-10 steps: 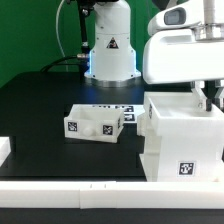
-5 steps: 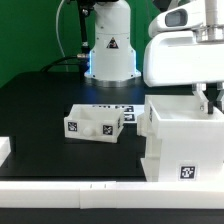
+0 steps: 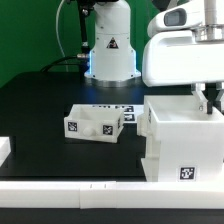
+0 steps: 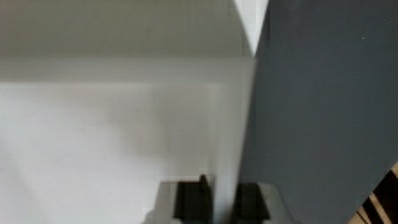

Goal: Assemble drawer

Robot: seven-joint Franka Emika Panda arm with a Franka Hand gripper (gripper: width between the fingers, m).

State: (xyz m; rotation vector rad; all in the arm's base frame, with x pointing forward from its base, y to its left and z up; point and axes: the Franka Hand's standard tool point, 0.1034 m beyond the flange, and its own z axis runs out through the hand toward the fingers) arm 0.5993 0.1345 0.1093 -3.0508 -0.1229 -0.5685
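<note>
Exterior view, tray (image 3: 95, 124) beside case (image 3: 185, 135), rail (image 3: 60, 192) nearby

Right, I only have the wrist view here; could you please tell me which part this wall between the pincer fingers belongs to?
Observer: The cube-shaped case; the pincer is at its top edge, on the exterior view's right.
Operator: Is a tray nearby?
Observer: One small tray lies on the table, apart from the case, toward the exterior view's left.
Operator: Anything behind it?
Observer: The marker board lies flat behind that tray.
</note>
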